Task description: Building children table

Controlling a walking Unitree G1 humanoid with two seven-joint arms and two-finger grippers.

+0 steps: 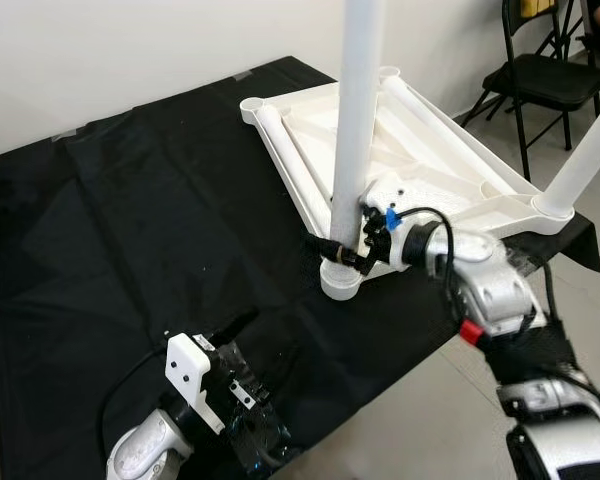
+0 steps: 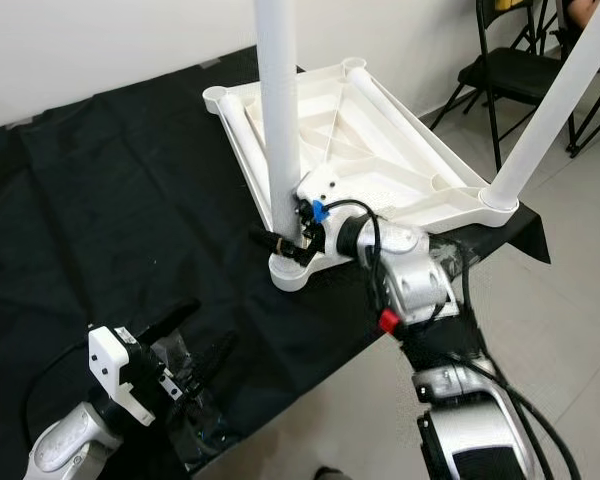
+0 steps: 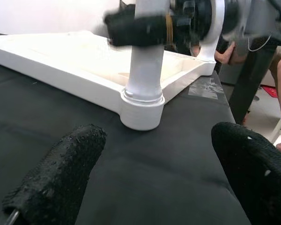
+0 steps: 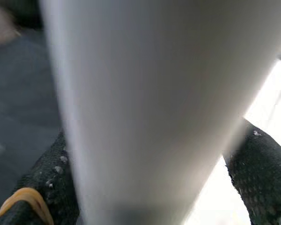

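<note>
Right gripper [image 1: 342, 250] has its jaws clenched round the white leg [image 1: 354, 130], low down by the corner socket [image 1: 339, 281]. Left gripper [image 1: 242, 372] hangs released over the black bench [image 1: 130, 230]. Leg-fitting step, I'd say; next, twist it home. Upturned white tabletop [image 1: 420, 150] lies on the bench's far corner, another leg [image 1: 585, 155] already standing

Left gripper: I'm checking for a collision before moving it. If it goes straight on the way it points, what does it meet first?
Probably the corner socket of the white tabletop, where the leg held by the right gripper stands; depth is uncertain.
</note>
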